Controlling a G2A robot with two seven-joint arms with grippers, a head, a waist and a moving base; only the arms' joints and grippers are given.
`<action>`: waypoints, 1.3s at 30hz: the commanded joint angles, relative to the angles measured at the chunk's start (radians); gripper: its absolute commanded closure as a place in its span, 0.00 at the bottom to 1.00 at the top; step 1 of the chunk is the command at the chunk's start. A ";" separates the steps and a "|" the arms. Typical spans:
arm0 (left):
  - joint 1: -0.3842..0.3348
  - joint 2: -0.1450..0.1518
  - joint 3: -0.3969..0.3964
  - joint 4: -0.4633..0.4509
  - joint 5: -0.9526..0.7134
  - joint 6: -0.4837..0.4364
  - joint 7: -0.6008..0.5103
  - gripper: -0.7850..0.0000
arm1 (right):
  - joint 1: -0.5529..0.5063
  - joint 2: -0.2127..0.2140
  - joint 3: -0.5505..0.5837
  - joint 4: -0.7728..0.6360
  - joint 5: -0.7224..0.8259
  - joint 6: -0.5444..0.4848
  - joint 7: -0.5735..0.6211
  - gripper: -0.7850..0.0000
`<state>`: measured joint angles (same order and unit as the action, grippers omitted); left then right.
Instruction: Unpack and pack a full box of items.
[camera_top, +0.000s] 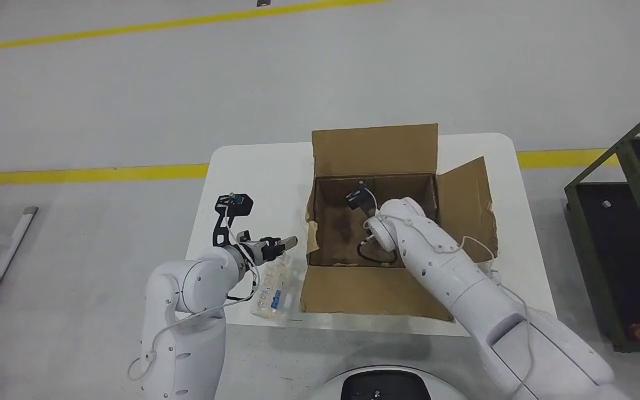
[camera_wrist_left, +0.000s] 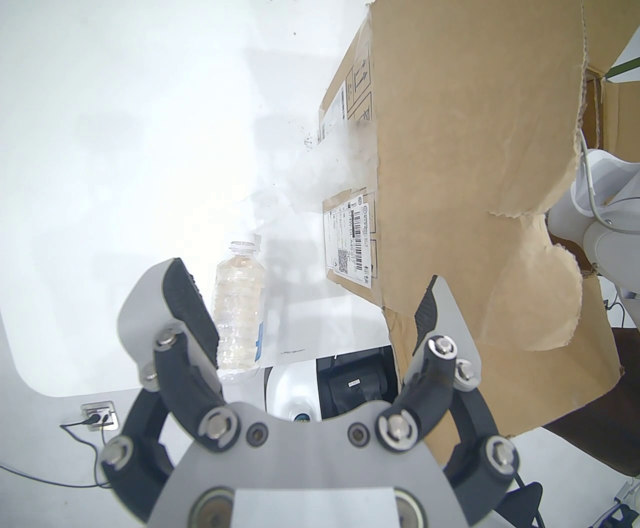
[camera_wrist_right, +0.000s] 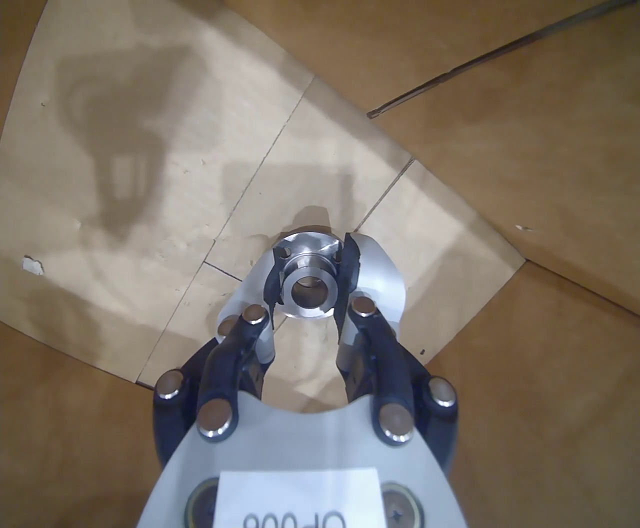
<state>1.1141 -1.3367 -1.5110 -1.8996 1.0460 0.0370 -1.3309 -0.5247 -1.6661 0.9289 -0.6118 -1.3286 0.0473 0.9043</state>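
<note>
An open cardboard box (camera_top: 322, 208) stands on the white table (camera_top: 245, 170). My right arm (camera_top: 425, 250) reaches down into it. Inside, over the box floor (camera_wrist_right: 150, 200), my right gripper (camera_wrist_right: 309, 280) is shut on a shiny metal flanged ring (camera_wrist_right: 306, 292). My left gripper (camera_wrist_left: 307, 295) hovers open and holds nothing, just left of the box's outer wall (camera_wrist_left: 450, 150). In the top view the left gripper (camera_top: 283, 243) points toward the box. A clear plastic bottle (camera_wrist_left: 239, 310) lies on the table below and beyond the left fingers, also seen as the bottle (camera_top: 275, 292) near the front edge.
The box flaps are folded out at the back (camera_top: 375, 150), the right (camera_top: 465, 205) and the front (camera_top: 345, 290). A dark green rack (camera_top: 610, 230) stands off the table's right side. Bare table surface lies left of the box.
</note>
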 joint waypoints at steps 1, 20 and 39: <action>0.000 0.000 0.000 0.000 0.000 0.000 0.000 0.00 | 0.002 -0.001 0.001 0.003 0.001 0.003 -0.004 1.00; 0.000 0.000 0.000 0.000 0.000 0.000 0.000 0.00 | -0.185 0.082 0.148 -0.500 -0.117 -0.047 0.091 1.00; 0.000 0.000 0.000 0.000 0.000 0.000 0.000 0.00 | -0.195 0.084 0.154 -0.517 -0.117 -0.049 0.067 1.00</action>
<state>1.1141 -1.3367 -1.5110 -1.8996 1.0460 0.0370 -1.3309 -0.7148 -1.5830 1.0796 -1.1191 -1.4452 0.0002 0.9872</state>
